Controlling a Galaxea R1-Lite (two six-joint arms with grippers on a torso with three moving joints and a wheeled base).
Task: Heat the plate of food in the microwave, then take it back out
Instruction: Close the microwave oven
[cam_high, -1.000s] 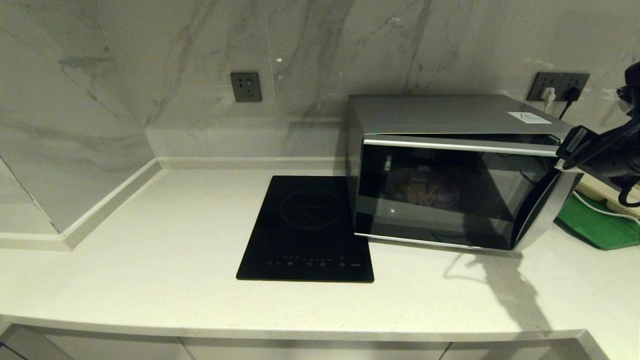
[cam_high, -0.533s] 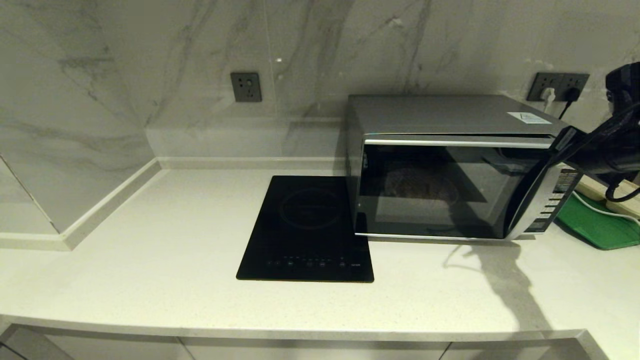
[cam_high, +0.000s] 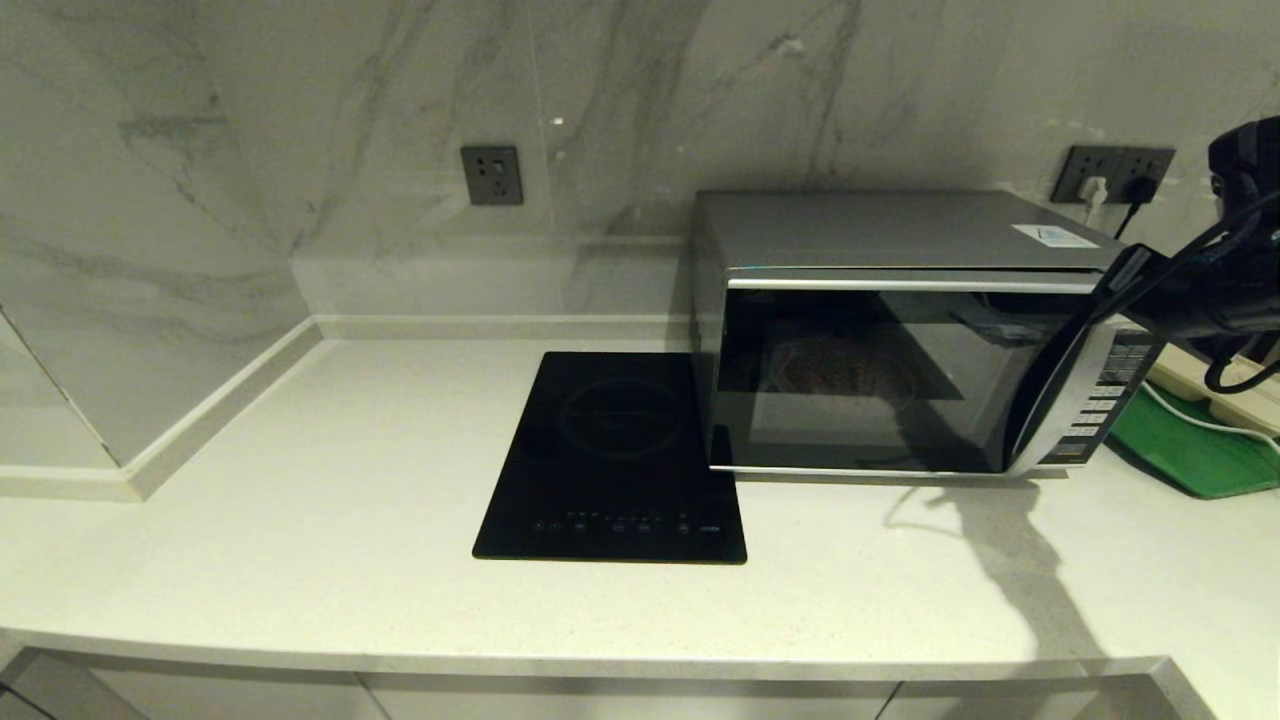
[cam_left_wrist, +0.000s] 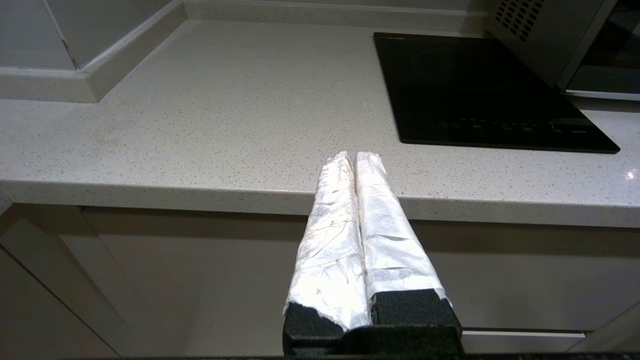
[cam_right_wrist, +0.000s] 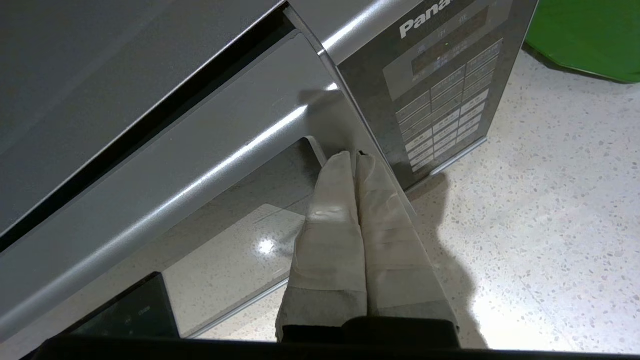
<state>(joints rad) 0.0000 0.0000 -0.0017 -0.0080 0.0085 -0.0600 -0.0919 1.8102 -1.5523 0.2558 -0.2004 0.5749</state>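
Note:
The silver microwave (cam_high: 900, 230) stands on the counter at the right, its dark glass door (cam_high: 870, 380) still slightly ajar. Through the glass the plate of food (cam_high: 845, 372) shows dimly as a round shape inside. My right gripper (cam_high: 1122, 283) is shut and empty. Its taped fingertips rest on the door's upper right corner, beside the keypad (cam_high: 1105, 395). In the right wrist view the right gripper (cam_right_wrist: 352, 156) touches the door's silver edge next to the keypad (cam_right_wrist: 445, 100). My left gripper (cam_left_wrist: 356, 156) is shut and empty, parked low before the counter's front edge.
A flat black induction cooktop (cam_high: 615, 455) lies just left of the microwave. A green tray (cam_high: 1190, 445) and white cables lie to the microwave's right. Wall sockets (cam_high: 1115, 170) with plugs sit behind it. Marble walls close off the back and left.
The microwave door has swung from partly open to only slightly ajar. My right gripper has followed it inward at its upper right corner. The keypad now shows.

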